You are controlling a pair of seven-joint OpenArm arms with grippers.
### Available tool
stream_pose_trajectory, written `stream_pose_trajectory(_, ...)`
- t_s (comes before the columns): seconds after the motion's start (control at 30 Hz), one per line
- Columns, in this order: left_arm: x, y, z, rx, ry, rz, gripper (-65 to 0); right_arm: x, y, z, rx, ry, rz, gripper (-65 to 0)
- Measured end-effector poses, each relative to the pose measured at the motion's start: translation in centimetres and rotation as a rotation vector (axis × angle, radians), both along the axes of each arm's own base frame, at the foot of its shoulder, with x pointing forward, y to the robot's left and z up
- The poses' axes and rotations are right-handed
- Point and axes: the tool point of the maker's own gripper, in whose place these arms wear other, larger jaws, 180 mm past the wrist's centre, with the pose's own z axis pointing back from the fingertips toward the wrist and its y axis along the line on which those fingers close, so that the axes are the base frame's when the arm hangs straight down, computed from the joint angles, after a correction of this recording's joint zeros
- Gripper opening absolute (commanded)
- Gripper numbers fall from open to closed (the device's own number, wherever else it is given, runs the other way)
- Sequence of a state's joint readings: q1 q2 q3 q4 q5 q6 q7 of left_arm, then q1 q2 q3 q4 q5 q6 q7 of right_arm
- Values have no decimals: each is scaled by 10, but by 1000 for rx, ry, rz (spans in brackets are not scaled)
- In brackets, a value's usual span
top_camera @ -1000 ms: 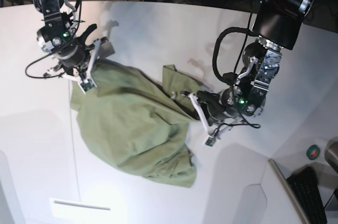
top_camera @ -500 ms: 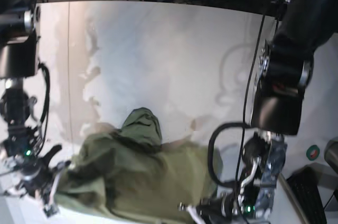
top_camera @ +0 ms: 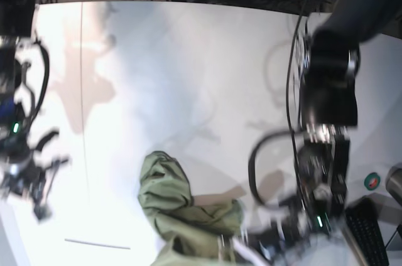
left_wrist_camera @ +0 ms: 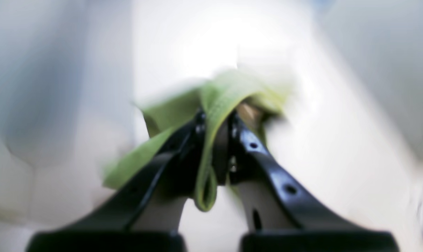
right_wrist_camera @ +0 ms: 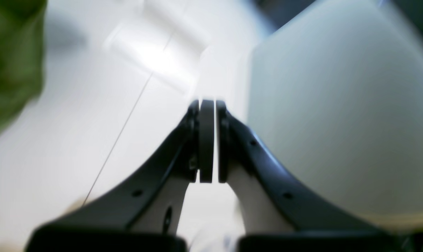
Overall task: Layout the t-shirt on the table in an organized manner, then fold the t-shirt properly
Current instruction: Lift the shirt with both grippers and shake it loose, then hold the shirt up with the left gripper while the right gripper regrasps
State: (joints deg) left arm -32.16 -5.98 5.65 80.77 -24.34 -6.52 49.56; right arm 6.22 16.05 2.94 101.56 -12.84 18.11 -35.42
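Base view, read from its left side: the right tool (top_camera: 28, 181) hangs over bare white table (top_camera: 188, 59) near the table's edge, clear of the cloth; its wrist view shows the jaws pressed together with nothing between them, green cloth only at the far upper-left corner of that picture; at bottom centre the t-shirt (top_camera: 173, 206) hangs bunched in the air, its long axis running from the raised hump down and rightward toward the left tool (top_camera: 251, 247); that tool, low at the picture's right, is closed on a fold of the t-shirt, a green band clamped between its jaws in its wrist view; so the left arm is the nearer one, and the right tool must travel rightward to reach cloth; broad open table lies above the t-shirt, ample room for spreading; both wrist views are blurred.
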Motion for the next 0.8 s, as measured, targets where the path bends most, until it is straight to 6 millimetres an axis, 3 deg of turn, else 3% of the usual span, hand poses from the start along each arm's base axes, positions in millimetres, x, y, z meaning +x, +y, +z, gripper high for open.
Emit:
stream_pose_trajectory(0.07,-44,-15,-57,51,107,-68,-650,-33,9,-60,56,120,-4,-650)
stream_pose_trajectory(0.13,-88,-31,-94,62,174,-140,-650,-61,28,-108,134,208,8,-650)
stream_pose_trajectory(0.23,-147,-33,-142,78,285,-170,-650,-92,49,-152,263,276,-7,-650)
stream_pose_trajectory(0.3,-188,-28,-170,87,368,-172,-650,-99,30,-165,295,293,-96,-650)
stream_pose_trajectory(0.37,-222,-20,-192,147,431,-180,-650,-95,-8,-165,300,265,-212,-650)
stream_pose_trajectory(0.53,-256,-1,-204,326,424,-174,-650,-100,-84,-160,340,204,-446,-650)
stream_pose_trajectory(0.67,-275,3,-211,365,448,-180,-650,-109,-108,-190,366,295,-500,-650)
stream_pose_trajectory(0.73,-274,4,-211,368,447,-180,-650,-110,-128,-206,365,362,-538,-650)
stream_pose_trajectory(0.8,-272,4,-210,369,440,-180,-650,-104,-154,-204,355,371,-568,-650)
